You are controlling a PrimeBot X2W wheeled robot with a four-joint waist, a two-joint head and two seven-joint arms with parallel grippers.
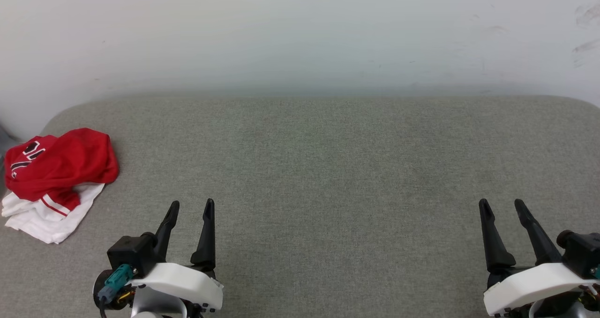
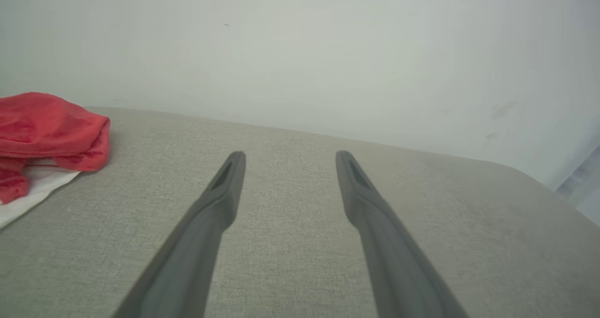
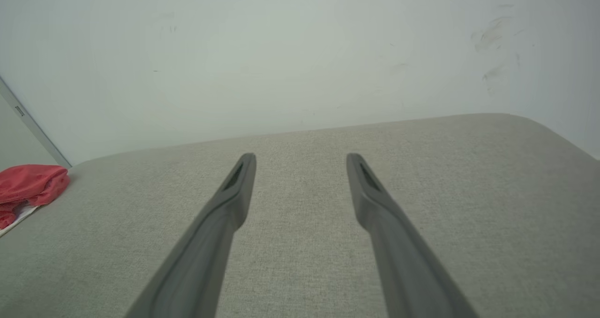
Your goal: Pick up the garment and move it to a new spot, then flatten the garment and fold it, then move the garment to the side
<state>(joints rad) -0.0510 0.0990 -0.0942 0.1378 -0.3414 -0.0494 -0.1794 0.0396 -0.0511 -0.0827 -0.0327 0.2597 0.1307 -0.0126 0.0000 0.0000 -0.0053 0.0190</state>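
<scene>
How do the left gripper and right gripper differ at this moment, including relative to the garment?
The left gripper sits near the crumpled garment; the right gripper sits far across the grey surface from it. The left gripper leans rightward in the head view; the right gripper leans leftward. Both are open and empty.
</scene>
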